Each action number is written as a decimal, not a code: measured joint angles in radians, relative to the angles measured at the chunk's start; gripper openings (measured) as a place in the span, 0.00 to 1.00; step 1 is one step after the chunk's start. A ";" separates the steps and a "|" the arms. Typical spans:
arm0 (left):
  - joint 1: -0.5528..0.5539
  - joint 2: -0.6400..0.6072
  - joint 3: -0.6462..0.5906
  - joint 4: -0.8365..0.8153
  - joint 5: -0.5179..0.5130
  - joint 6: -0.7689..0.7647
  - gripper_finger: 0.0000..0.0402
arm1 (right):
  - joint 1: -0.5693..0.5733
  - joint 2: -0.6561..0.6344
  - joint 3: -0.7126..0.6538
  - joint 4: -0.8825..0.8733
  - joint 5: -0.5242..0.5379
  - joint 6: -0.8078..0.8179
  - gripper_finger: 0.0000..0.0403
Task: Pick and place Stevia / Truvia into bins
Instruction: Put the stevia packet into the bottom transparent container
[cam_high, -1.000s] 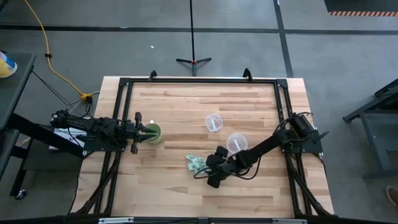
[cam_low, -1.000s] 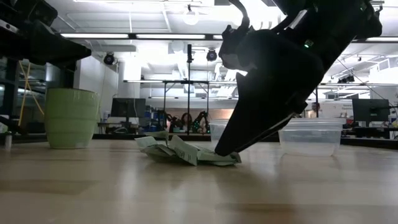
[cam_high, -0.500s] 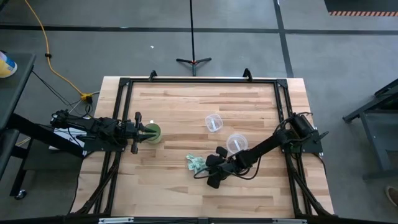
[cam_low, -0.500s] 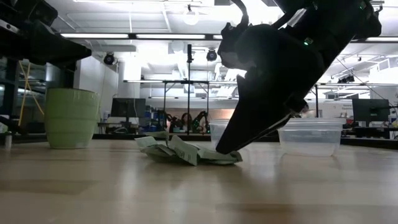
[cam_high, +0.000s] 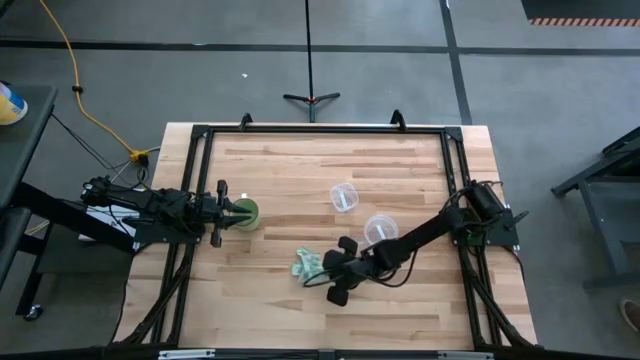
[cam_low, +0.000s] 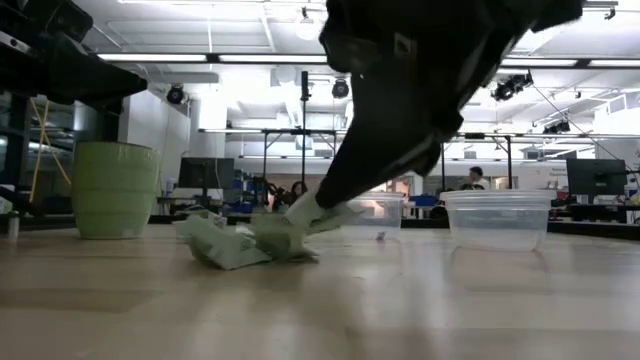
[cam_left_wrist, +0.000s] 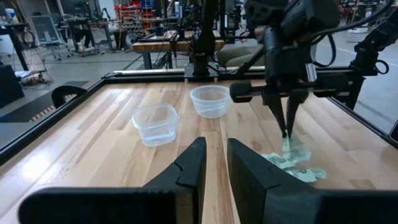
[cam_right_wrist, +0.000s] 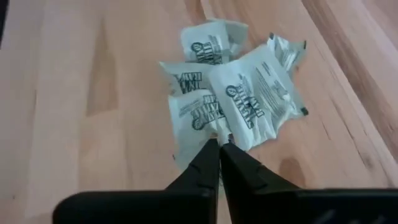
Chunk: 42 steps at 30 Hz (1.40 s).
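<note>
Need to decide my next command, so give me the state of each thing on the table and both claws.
Truvia packets: loose crinkled pile on the table, none binned.
Right claw: shut on the edge of a packet at the pile.
Near clear cup: upright, looks empty.
Far clear cup: upright, looks empty.
Green cup: upright.
Left claw: at the green cup, fingers parted a little.

Both arms were dark, near-black, built of slim jointed links. The right arm (cam_high: 425, 236) carried looping black cables near its base, and the left arm (cam_high: 150, 207) showed bundled wiring too. The right gripper (cam_right_wrist: 219, 149) ended in two narrow, tapering matte-black fingers. The left gripper (cam_left_wrist: 213, 163) had broader, angular black fingers, possibly plastic.
</note>
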 joint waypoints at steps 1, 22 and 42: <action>0.000 0.000 0.000 0.000 0.000 0.000 0.25 | 0.000 0.000 0.022 -0.042 0.010 -0.001 0.02; 0.000 0.000 0.000 0.000 0.001 0.000 0.25 | 0.059 0.000 0.379 -1.067 0.244 0.132 0.00; 0.000 0.000 0.000 0.000 0.005 -0.001 0.25 | 0.029 -0.001 0.361 -1.394 0.255 0.248 0.00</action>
